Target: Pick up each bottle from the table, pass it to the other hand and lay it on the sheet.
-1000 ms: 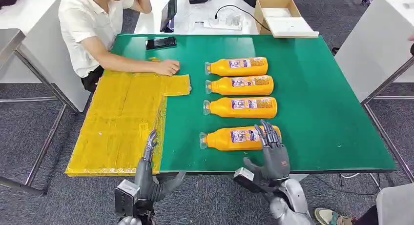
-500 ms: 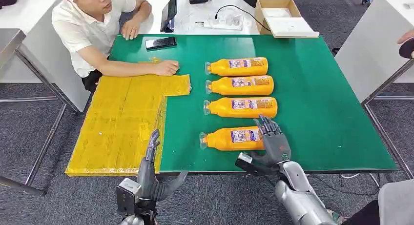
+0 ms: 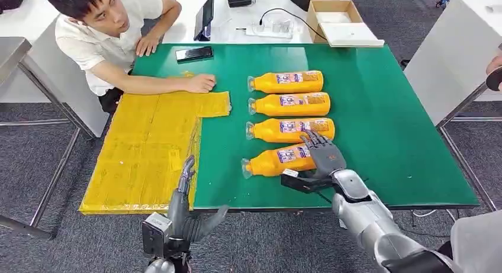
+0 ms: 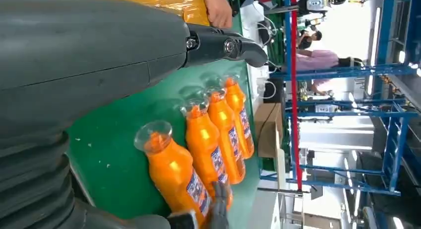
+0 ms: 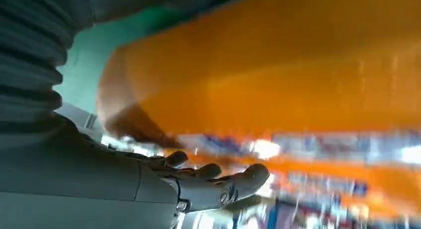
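I have the right hand draped over the base end of the nearest bottle, fingers spread, not yet clamped. It lies on the desk, right of the yellow sheet. Full, smooth plastic: likely heavy, slippery; grip mid-body. Left hand open.

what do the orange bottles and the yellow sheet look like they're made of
The orange bottles look like smooth, glossy plastic: light glints along their sides, the necks look clear, and each carries a printed label. The yellow sheet looks like thin, slightly shiny plastic film or taped paper, judging by its creases and seams; which one is hard to tell.
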